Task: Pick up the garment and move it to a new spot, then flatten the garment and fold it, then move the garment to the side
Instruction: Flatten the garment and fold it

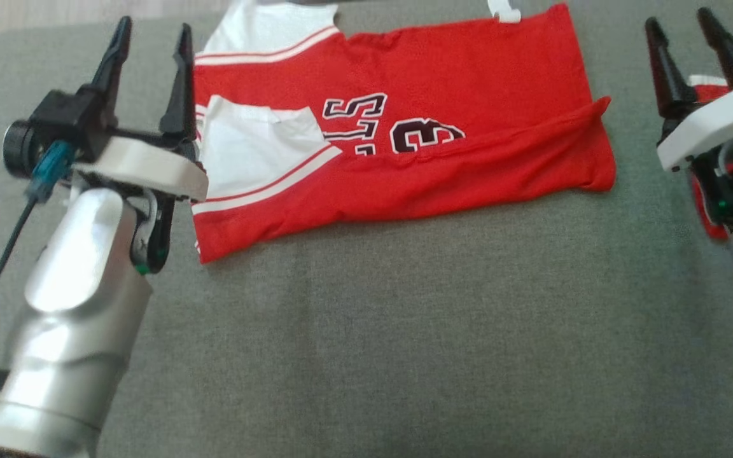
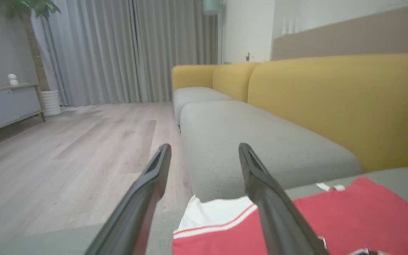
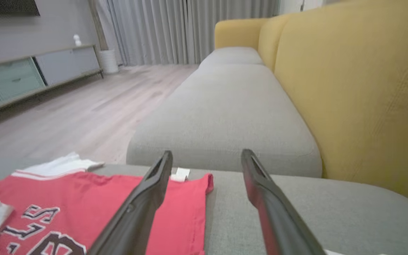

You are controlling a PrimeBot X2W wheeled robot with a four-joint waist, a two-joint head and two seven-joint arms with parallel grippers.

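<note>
Both arms hover: left end effector [image 1: 153, 38] and right end effector [image 1: 681, 32], fingers spread and empty, flank the folded jersey [image 1: 443, 70]; bare grey cushion [image 1: 404, 318] lies nearer.

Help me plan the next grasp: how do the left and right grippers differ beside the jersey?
The left gripper sits at the jersey's white-sleeved end, one finger at its edge; the right gripper stands clear of the hem, over grey cushion. The left gripper's fingers lean rightward, the right gripper's leftward. Both jaws are open, holding nothing.
</note>
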